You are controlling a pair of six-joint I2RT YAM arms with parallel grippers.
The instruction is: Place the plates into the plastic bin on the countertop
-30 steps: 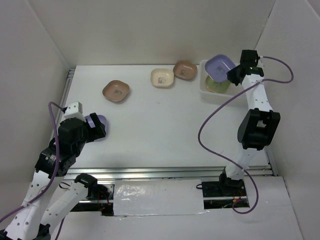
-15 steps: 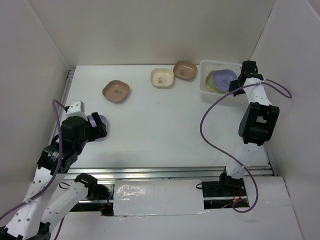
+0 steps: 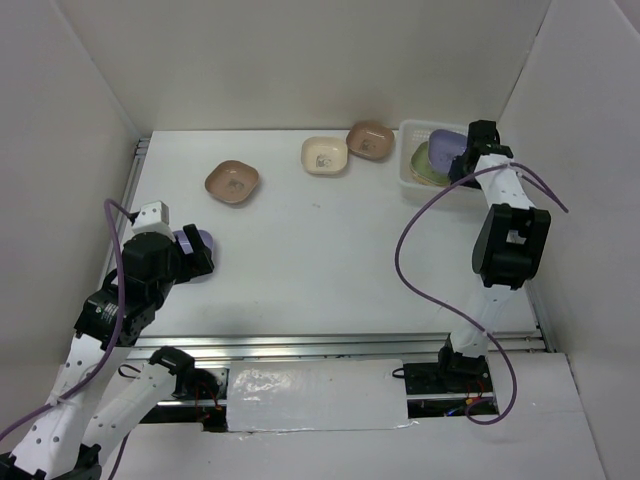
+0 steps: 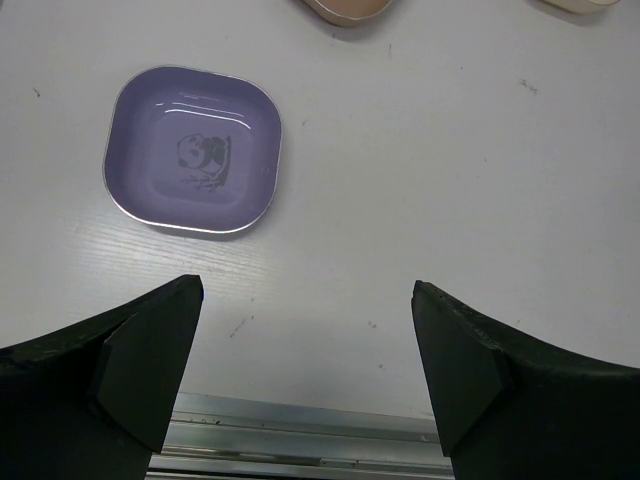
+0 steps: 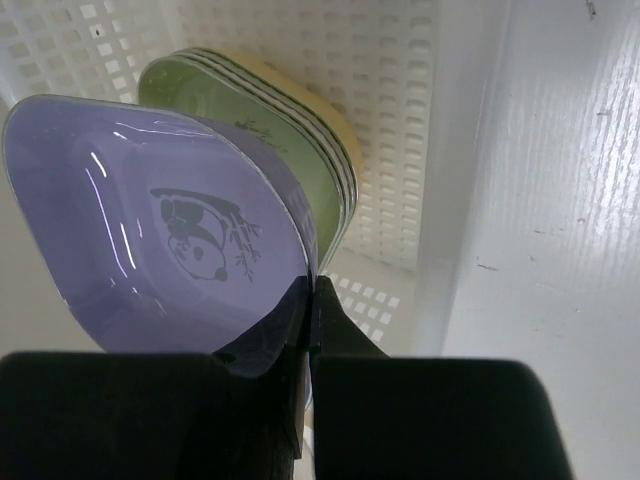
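Note:
My right gripper [image 5: 312, 300] is shut on the rim of a lilac plate [image 5: 170, 230] and holds it tilted inside the white plastic bin [image 5: 400, 120], against a stack of green and cream plates [image 5: 290, 120]. From above this lilac plate [image 3: 447, 147] sits in the bin [image 3: 408, 175] at the back right, with my right gripper [image 3: 468, 165] at its right side. My left gripper [image 4: 305, 310] is open and empty, just near of a second lilac plate [image 4: 194, 150] with a panda print, which lies on the countertop [image 3: 320, 250] at the left [image 3: 196, 240].
A brown plate [image 3: 232, 182], a cream plate [image 3: 325, 155] and another brown plate [image 3: 371, 140] lie along the back of the countertop. A metal rail [image 4: 300, 440] runs along the near edge. White walls enclose the sides and back.
My right gripper has lowered the lilac plate from above the bin down into it, beside the stacked plates. My left arm has barely moved.

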